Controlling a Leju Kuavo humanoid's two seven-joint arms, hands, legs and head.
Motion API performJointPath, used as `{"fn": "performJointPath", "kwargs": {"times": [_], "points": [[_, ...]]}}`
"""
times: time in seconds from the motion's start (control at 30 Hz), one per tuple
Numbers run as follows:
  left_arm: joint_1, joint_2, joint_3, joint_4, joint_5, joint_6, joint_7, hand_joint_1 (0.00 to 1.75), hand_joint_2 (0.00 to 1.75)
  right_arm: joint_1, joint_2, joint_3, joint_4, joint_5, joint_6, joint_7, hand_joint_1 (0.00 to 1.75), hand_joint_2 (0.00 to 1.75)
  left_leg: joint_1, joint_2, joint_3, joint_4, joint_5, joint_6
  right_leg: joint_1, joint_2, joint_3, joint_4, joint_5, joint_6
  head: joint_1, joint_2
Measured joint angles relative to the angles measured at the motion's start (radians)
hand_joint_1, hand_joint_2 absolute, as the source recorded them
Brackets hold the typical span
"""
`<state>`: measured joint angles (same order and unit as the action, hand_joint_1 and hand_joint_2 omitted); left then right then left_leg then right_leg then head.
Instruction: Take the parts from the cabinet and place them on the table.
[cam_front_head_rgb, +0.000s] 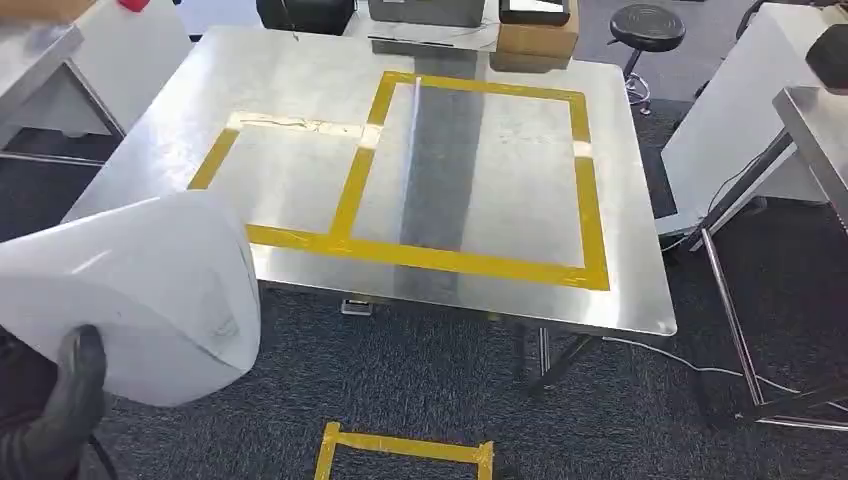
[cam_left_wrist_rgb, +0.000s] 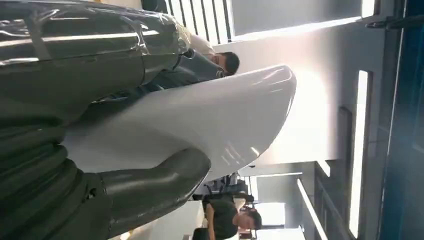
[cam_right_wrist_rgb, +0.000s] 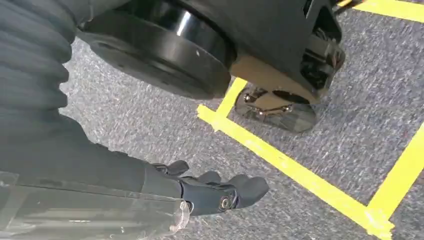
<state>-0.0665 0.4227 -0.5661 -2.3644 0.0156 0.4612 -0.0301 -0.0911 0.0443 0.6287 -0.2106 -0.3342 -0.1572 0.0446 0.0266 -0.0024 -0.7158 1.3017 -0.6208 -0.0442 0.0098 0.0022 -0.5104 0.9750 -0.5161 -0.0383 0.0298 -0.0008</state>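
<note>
My left hand (cam_front_head_rgb: 72, 402) grips a large white curved part (cam_front_head_rgb: 140, 290), held up low on the left, just short of the steel table's (cam_front_head_rgb: 300, 90) near left corner. In the left wrist view the thick thumb (cam_left_wrist_rgb: 150, 190) and the darker fingers (cam_left_wrist_rgb: 195, 65) clamp the white part (cam_left_wrist_rgb: 210, 115) from both sides. The tabletop carries two yellow tape rectangles (cam_front_head_rgb: 585, 190) with nothing inside them. My right hand (cam_right_wrist_rgb: 215, 192) hangs over grey carpet, its fingers loosely stretched out with nothing in them.
Behind the table stand a cardboard box (cam_front_head_rgb: 537, 38) and a black stool (cam_front_head_rgb: 645, 25). A metal-framed bench (cam_front_head_rgb: 760, 300) stands to the right, a white table (cam_front_head_rgb: 60, 60) to the left. A yellow tape square (cam_front_head_rgb: 405, 450) marks the carpet. A person (cam_left_wrist_rgb: 230, 215) stands nearby.
</note>
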Motion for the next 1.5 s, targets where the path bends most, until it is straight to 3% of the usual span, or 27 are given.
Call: {"fn": "performJointPath", "kwargs": {"times": [0.03, 0.1, 0.17, 0.23, 0.33, 0.43, 0.47, 0.5, 0.57, 0.6, 0.63, 0.67, 0.8, 0.83, 0.87, 0.93, 1.0, 1.03, 1.1, 1.13, 1.17, 1.2, 1.23, 1.33, 1.4, 1.47, 1.5], "points": [[0.0, 0.0, 0.0, 0.0, 0.0, 0.0, 0.0, 1.75, 1.75, 0.001, 0.0, 0.0, 0.0, 0.0, 0.0, 0.0, 0.0, 1.75, 0.001, 0.001, 0.008, -0.042, 0.048, -0.002, -0.002, 0.001, 0.009, 0.004, -0.01, 0.004, -0.005, 0.0], [0.0, 0.0, 0.0, 0.0, 0.0, 0.0, 0.0, 1.75, 1.75, 0.0, 0.002, 0.0, 0.0, 0.0, 0.0, 0.0, 0.0, 1.75, 0.004, 0.007, 0.067, -0.207, 0.163, -0.007, -0.009, 0.004, 0.03, 0.023, -0.039, 0.017, -0.016, 0.0], [0.0, 0.0, 0.0, 0.001, 0.0, 0.0, 0.0, 1.75, 1.75, -0.004, 0.002, 0.0, 0.0, 0.0, 0.0, 0.0, 0.0, 1.75, 0.0, 0.011, 0.088, -0.232, 0.125, 0.003, -0.002, 0.007, 0.024, 0.043, -0.062, 0.033, -0.036, 0.0], [0.002, 0.0, 0.0, -0.001, 0.0, 0.0, 0.0, 1.75, 1.75, -0.003, 0.003, 0.0, 0.0, 0.0, 0.0, 0.0, 0.0, 1.75, -0.005, 0.008, 0.085, -0.222, 0.114, 0.027, -0.002, 0.006, 0.025, 0.033, -0.061, 0.035, -0.02, 0.0], [0.002, 0.0, 0.0, -0.002, 0.0, 0.0, 0.0, 1.75, 1.75, -0.005, 0.002, 0.0, 0.0, 0.0, 0.0, 0.0, 0.0, 1.75, 0.003, 0.007, 0.098, -0.227, 0.105, 0.042, -0.003, 0.003, 0.02, 0.068, -0.088, 0.05, -0.014, 0.0], [0.001, 0.0, 0.0, -0.002, 0.0, 0.0, 0.0, 1.75, 1.75, -0.008, 0.002, 0.0, 0.0, 0.0, 0.0, 0.0, 0.0, 1.75, 0.001, 0.013, 0.113, -0.228, 0.091, 0.05, -0.011, 0.002, -0.106, 0.293, -0.168, 0.064, 0.002, 0.0], [0.002, 0.0, 0.0, -0.001, 0.0, -0.001, 0.0, 1.75, 1.75, -0.006, 0.002, 0.0, 0.0, 0.0, 0.0, 0.0, 0.0, 1.75, 0.001, 0.013, 0.119, -0.228, 0.086, 0.05, -0.01, 0.002, -0.149, 0.352, -0.175, 0.064, 0.006, 0.0], [0.002, -0.001, 0.0, -0.001, 0.0, -0.001, 0.0, 1.75, 1.75, -0.003, 0.002, 0.0, 0.0, 0.0, 0.0, 0.0, 0.0, 1.75, 0.0, 0.012, 0.127, -0.228, 0.08, 0.05, -0.01, 0.002, -0.167, 0.363, -0.156, 0.061, 0.01, 0.0], [0.002, -0.001, 0.0, -0.001, 0.0, -0.001, 0.0, 1.75, 1.75, -0.003, 0.002, 0.0, 0.0, 0.0, 0.0, 0.0, 0.0, 1.75, -0.005, 0.009, 0.148, -0.229, 0.068, 0.049, -0.006, 0.003, -0.148, 0.266, -0.052, 0.046, 0.023, 0.0], [0.0, -0.001, 0.0, -0.001, 0.0, -0.001, 0.0, 1.75, 1.75, -0.002, 0.002, 0.0, 0.0, 0.0, 0.001, 0.0, 0.0, 1.75, -0.009, 0.007, 0.161, -0.23, 0.061, 0.049, -0.003, 0.004, -0.124, 0.179, 0.013, 0.031, 0.027, 0.0], [-0.001, -0.001, 0.0, -0.001, 0.0, -0.001, -0.001, 1.75, 1.75, -0.001, 0.001, 0.0, 0.0, 0.0, 0.002, 0.0, 0.0, 1.75, -0.005, 0.007, 0.164, -0.236, 0.056, 0.049, 0.003, 0.006, -0.103, 0.122, 0.042, 0.011, 0.03, 0.0], [-0.003, -0.001, 0.0, -0.001, 0.0, -0.001, -0.002, 1.75, 1.75, 0.001, -0.005, 0.0, 0.0, 0.0, 0.002, 0.0, 0.0, 1.75, -0.007, 0.003, 0.169, -0.241, 0.057, 0.046, 0.008, 0.005, -0.1, 0.122, 0.035, 0.002, 0.016, 0.0], [-0.005, -0.002, 0.0, -0.002, -0.001, -0.002, -0.003, 1.75, 1.75, 0.0, -0.004, 0.001, 0.0, 0.0, 0.003, 0.0, 0.0, 1.75, 0.001, -0.001, 0.177, -0.271, 0.068, 0.018, 0.017, 0.004, -0.072, 0.051, 0.039, -0.018, 0.037, 0.0], [-0.005, -0.001, 0.0, -0.002, -0.001, -0.003, -0.003, 1.75, 1.75, -0.001, -0.005, 0.0, 0.0, -0.001, 0.003, -0.001, 0.0, 1.75, 0.0, 0.002, 0.174, -0.259, 0.057, 0.018, 0.007, -0.002, -0.041, 0.0, 0.035, -0.009, 0.038, 0.0], [-0.008, -0.001, 0.0, -0.002, -0.002, -0.003, -0.004, 1.75, 1.75, -0.003, -0.004, 0.0, -0.001, -0.001, 0.002, -0.001, 0.0, 1.75, 0.0, 0.0, 0.156, -0.224, 0.033, 0.019, 0.005, 0.001, -0.035, -0.013, 0.039, -0.013, 0.028, 0.0], [-0.007, -0.001, 0.0, 0.0, -0.002, -0.003, -0.004, 1.75, 1.75, -0.005, -0.002, 0.0, -0.001, -0.001, 0.003, -0.001, 0.0, 1.75, 0.001, -0.002, 0.083, -0.089, -0.022, 0.013, 0.002, 0.001, -0.031, -0.012, 0.036, -0.012, 0.012, 0.0], [-0.007, -0.001, 0.0, 0.0, -0.002, -0.003, -0.005, 1.75, 1.75, -0.003, 0.0, 0.001, -0.001, -0.001, 0.003, -0.001, 0.0, 1.75, 0.002, -0.001, 0.025, -0.007, -0.029, 0.005, 0.001, 0.001, -0.027, -0.005, 0.026, -0.006, 0.006, 0.0], [-0.007, -0.001, 0.0, 0.0, -0.002, -0.003, -0.004, 1.75, 1.75, -0.002, 0.0, 0.001, -0.001, -0.001, 0.003, -0.001, 0.0, 1.75, 0.002, 0.001, 0.025, -0.029, 0.004, 0.001, -0.001, 0.001, -0.025, 0.003, 0.019, -0.002, 0.005, 0.0], [-0.007, -0.001, 0.0, 0.0, -0.002, -0.003, -0.004, 1.75, 1.75, -0.003, 0.002, 0.001, -0.001, -0.001, 0.003, -0.001, 0.0, 1.75, 0.005, 0.005, 0.079, -0.168, 0.108, -0.005, -0.009, 0.004, -0.021, 0.026, -0.002, 0.012, -0.003, 0.0], [-0.007, -0.001, 0.0, 0.0, -0.002, -0.003, -0.005, 1.75, 1.75, -0.003, 0.002, 0.0, -0.001, -0.001, 0.003, -0.001, 0.0, 1.75, 0.006, 0.007, 0.102, -0.219, 0.118, -0.009, -0.011, 0.004, -0.021, 0.041, -0.015, 0.02, -0.007, 0.0], [-0.008, -0.001, 0.0, 0.002, -0.002, -0.003, -0.003, 1.75, 1.75, -0.006, 0.001, 0.0, 0.0, -0.001, 0.003, -0.001, 0.0, 1.75, 0.0, 0.008, 0.107, -0.222, 0.1, -0.009, -0.003, 0.006, -0.029, 0.055, -0.023, 0.029, -0.023, 0.0], [-0.008, 0.0, 0.0, 0.0, -0.002, -0.003, -0.004, 1.75, 1.75, -0.006, 0.002, 0.001, 0.0, -0.001, 0.004, -0.001, 0.0, 1.75, 0.003, 0.007, 0.105, -0.221, 0.098, 0.012, -0.002, 0.009, -0.034, 0.061, -0.026, 0.031, -0.023, 0.0], [-0.005, -0.001, 0.0, 0.0, -0.003, -0.003, -0.004, 1.75, 1.75, -0.005, 0.002, 0.001, 0.0, -0.001, 0.003, -0.001, 0.0, 1.75, 0.0, 0.006, 0.104, -0.222, 0.097, 0.017, -0.003, 0.007, -0.032, 0.058, -0.025, 0.032, -0.012, 0.0], [-0.007, -0.001, 0.0, -0.001, -0.004, -0.003, -0.005, 1.75, 1.75, -0.005, 0.001, 0.001, 0.0, -0.001, 0.003, -0.001, 0.0, 1.75, 0.006, 0.006, 0.11, -0.227, 0.097, 0.031, -0.006, 0.006, -0.03, 0.069, -0.04, 0.043, -0.011, 0.0], [-0.008, -0.001, 0.0, -0.001, -0.004, -0.003, -0.006, 1.75, 1.75, -0.006, 0.001, 0.001, 0.0, -0.001, 0.003, -0.001, 0.0, 1.75, 0.006, 0.009, 0.112, -0.227, 0.095, 0.038, -0.01, 0.003, -0.074, 0.166, -0.096, 0.056, 0.003, 0.0], [-0.007, -0.001, 0.0, -0.001, -0.004, -0.003, -0.006, 1.75, 1.75, -0.005, 0.002, 0.001, 0.0, -0.001, 0.003, -0.001, 0.0, 1.75, 0.006, 0.012, 0.111, -0.227, 0.093, 0.041, -0.013, 0.003, -0.152, 0.324, -0.16, 0.061, 0.014, 0.0], [-0.007, -0.001, 0.0, -0.001, -0.004, -0.003, -0.006, 1.75, 1.75, -0.003, 0.002, 0.001, 0.0, -0.001, 0.003, -0.001, 0.0, 1.75, 0.005, 0.012, 0.112, -0.227, 0.092, 0.042, -0.013, 0.003, -0.173, 0.36, -0.162, 0.06, 0.02, 0.0]]}}
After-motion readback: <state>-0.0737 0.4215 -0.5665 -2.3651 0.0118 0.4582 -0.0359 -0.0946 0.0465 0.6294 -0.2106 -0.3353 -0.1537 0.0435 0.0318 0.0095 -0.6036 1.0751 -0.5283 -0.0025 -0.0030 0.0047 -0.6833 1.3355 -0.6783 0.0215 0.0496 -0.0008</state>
